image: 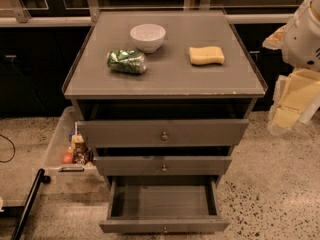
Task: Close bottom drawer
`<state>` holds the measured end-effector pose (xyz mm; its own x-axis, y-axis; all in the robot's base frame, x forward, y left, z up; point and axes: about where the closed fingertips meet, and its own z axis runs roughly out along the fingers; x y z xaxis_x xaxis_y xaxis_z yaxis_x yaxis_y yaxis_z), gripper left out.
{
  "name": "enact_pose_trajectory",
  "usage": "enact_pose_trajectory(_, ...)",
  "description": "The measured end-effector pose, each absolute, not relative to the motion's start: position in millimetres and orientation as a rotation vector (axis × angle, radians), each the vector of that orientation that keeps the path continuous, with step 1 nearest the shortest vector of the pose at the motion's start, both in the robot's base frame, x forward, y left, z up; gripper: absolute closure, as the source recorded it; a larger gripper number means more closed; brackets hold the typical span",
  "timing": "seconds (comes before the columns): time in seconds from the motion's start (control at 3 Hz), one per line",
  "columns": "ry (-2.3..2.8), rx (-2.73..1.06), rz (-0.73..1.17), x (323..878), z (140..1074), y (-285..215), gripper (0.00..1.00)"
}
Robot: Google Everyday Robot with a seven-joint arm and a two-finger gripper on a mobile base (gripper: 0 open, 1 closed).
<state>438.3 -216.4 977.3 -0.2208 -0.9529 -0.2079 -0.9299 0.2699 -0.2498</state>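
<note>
Camera view showed your pale gripper (292, 101), grip state untellable, at frame right, apart from the open grey-brown wooden bottom drawer (164, 206); an off-centre push could have jammed it.

No text could be read. Green crumpled can (126, 61) on cabinet (175, 79) showed no legible brand; packets (77, 151) in floor bin (54, 141) were too small. Gripper (291, 106) hung at right edge, beside cabinet.
</note>
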Motion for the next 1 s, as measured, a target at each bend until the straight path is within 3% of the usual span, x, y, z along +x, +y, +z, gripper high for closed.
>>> enact_pose_trajectory(0.33,2.229,-1.722,-0.102,438,977,-216,0.00)
enact_pose_trajectory(1.0,2.302,-1.718,0.095,420,880,-223,0.00)
